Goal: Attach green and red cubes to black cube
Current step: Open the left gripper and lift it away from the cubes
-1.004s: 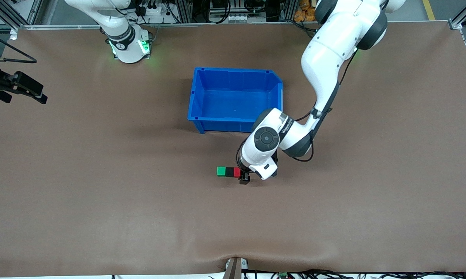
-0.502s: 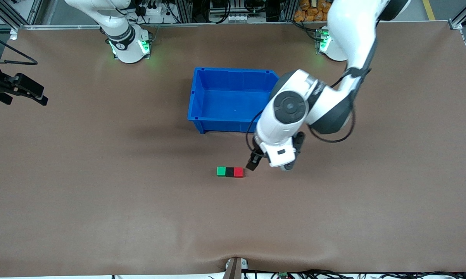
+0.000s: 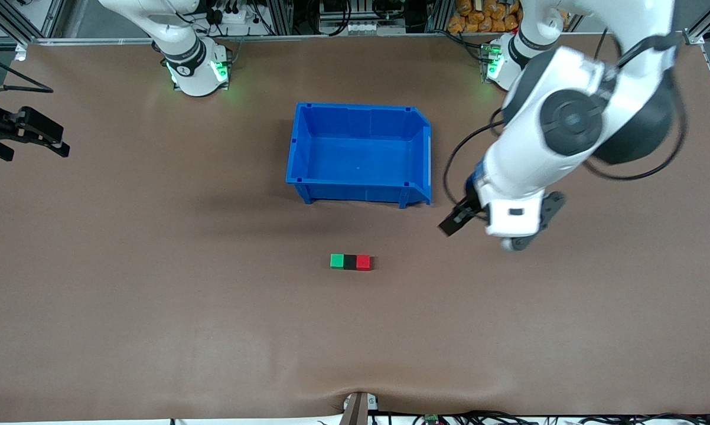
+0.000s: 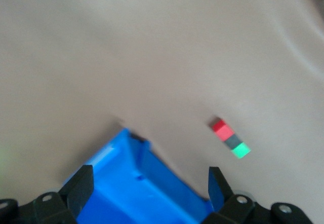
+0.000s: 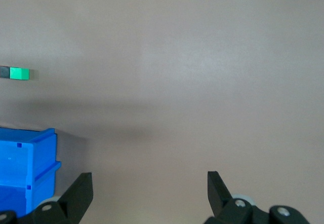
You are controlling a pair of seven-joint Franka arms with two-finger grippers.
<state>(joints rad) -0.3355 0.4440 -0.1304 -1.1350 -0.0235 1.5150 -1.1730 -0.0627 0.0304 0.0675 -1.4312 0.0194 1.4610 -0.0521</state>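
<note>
Jaws of both the left gripper [image 3: 454, 222] and the right gripper [image 5: 147, 188] are held wide open and empty. Green cube [image 3: 336, 261], black cube [image 3: 349, 261] and red cube [image 3: 363, 262] are joined in a row on the surface [image 3: 154, 307], nearer the front camera than the blue bin [image 3: 300, 177]. If bumped, the row could be broken.

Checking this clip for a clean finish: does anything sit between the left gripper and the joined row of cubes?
Nothing visible does. The open left gripper hangs over bare table, apart from the blue bin, green cube, black cube and red cube.
</note>
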